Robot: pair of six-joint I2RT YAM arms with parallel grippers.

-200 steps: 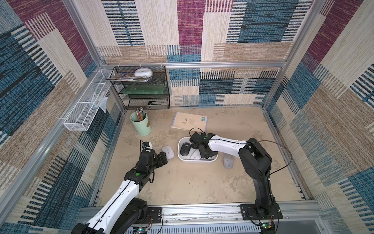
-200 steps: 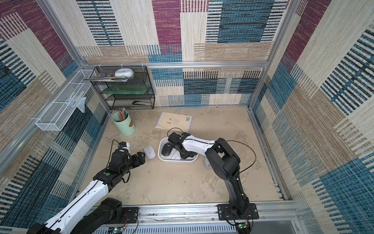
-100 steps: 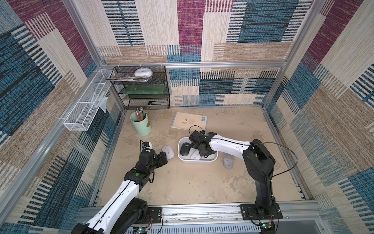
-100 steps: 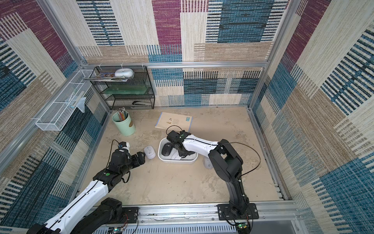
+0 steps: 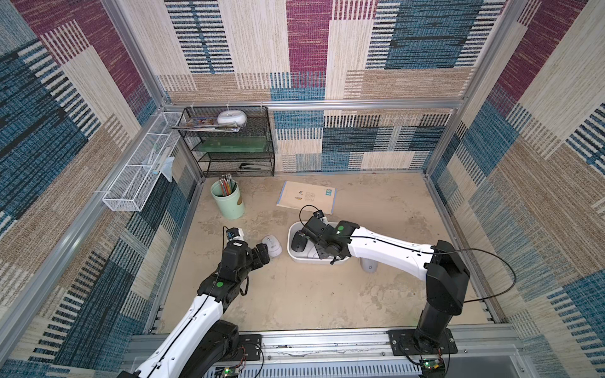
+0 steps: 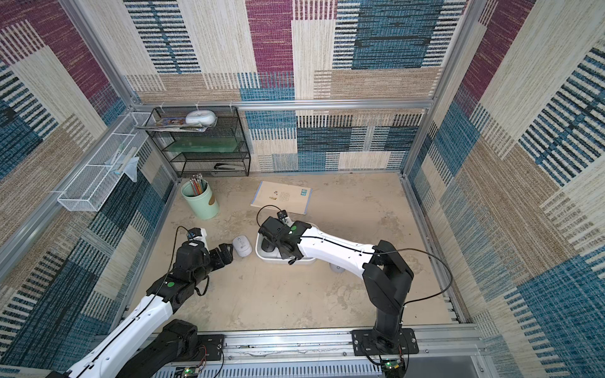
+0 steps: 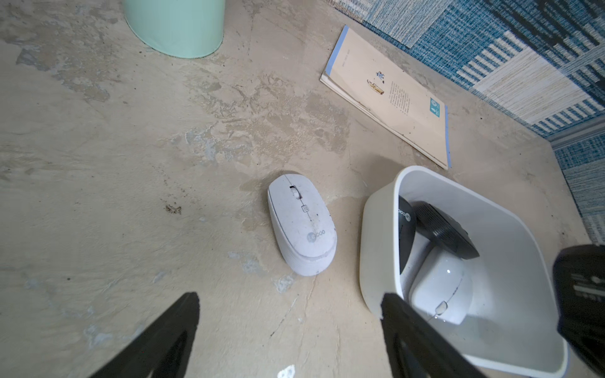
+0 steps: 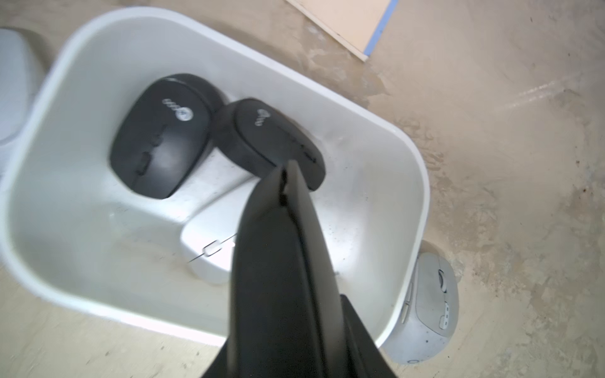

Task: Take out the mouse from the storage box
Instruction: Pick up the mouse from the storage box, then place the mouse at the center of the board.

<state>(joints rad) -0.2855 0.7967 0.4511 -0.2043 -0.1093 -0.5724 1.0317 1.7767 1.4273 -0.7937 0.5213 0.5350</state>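
The right arm (image 5: 386, 250) extends from its base across the floor, with the wrist bent down over the storage box (image 5: 302, 258). The right gripper (image 8: 288, 170) hangs above the mice, jaws closed on a black mouse. In the box a flat black mouse (image 8: 160, 144) lies beside a tilted black mouse (image 8: 262, 137), which leans on a white mouse (image 8: 209, 239). The left arm (image 5: 203, 307) is held low. The left gripper (image 7: 290, 296) is spread wide and empty, just short of a loose white mouse (image 7: 301, 225) beside the box.

The right arm (image 6: 330, 250) reaches over the storage box (image 6: 266, 258). A white mouse (image 6: 242, 246) lies on the floor just beside it.
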